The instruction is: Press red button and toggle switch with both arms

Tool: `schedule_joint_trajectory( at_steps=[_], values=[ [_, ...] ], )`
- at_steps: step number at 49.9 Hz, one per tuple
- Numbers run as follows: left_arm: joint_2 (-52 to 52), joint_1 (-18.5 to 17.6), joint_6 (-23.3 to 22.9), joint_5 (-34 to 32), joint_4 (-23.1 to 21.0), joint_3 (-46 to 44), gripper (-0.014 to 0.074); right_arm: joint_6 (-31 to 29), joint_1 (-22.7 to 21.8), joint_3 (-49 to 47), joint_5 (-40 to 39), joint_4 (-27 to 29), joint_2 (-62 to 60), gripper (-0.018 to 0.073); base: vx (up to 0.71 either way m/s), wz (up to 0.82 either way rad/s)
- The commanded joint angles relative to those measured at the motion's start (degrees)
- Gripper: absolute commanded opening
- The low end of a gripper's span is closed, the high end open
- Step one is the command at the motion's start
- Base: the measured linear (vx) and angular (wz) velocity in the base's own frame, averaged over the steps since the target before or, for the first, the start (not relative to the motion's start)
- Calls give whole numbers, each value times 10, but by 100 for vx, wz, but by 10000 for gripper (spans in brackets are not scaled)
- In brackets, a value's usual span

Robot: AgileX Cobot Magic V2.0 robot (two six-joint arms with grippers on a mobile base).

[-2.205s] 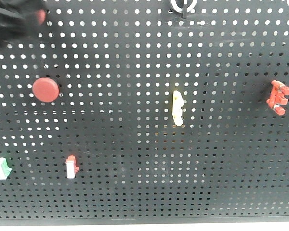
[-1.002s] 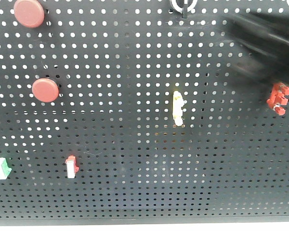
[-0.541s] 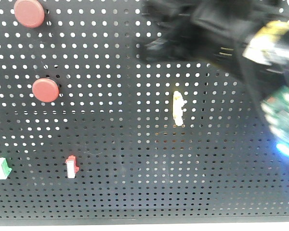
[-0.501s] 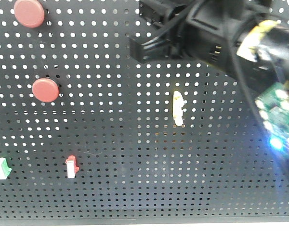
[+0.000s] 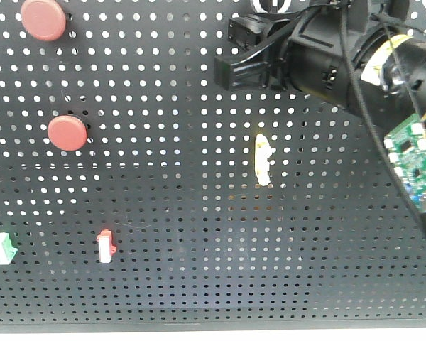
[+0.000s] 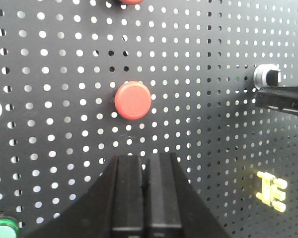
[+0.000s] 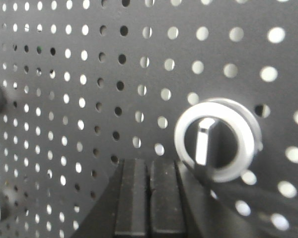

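Observation:
The toggle switch [image 7: 217, 140] is a silvery-white ring with a short black lever, mounted on the black pegboard [image 5: 170, 213]. In the front view only its ring edge [image 5: 260, 6] shows at the top. My right gripper [image 7: 149, 163] is shut and empty, its tips just left of and below the switch. It enters the front view from the upper right [image 5: 224, 62]. Two red buttons [image 5: 42, 18] [image 5: 67, 133] sit at the upper left. My left gripper [image 6: 145, 158] is shut and empty, a short way below a red button [image 6: 133, 100]. It is out of the front view.
A narrow yellow-white switch [image 5: 263, 160] is mid-board. A green-white part [image 5: 3, 247] and a red-white part [image 5: 105, 246] sit at the lower left. The right arm's green circuit board [image 5: 415, 160] and cables cover the right side. A green round button [image 6: 2, 228] is below left of the left gripper.
The left arm has withdrawn from the upper red button and left the front view. The right arm swept in from the right to the toggle switch, then shifted slightly right.

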Motion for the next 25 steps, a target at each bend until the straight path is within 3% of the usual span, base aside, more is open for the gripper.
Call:
schedule_joint_trajectory(
  at_steps=[1,25],
  values=[
    [1,-1,0,-44,-1,-14,0,-8,-8,-19,-33,-6,-30,0,0,0],
    [1,-1,0,-56,-1,-14,0,-5,-8,-19,4,-19,-53,0,0,0]
  ],
)
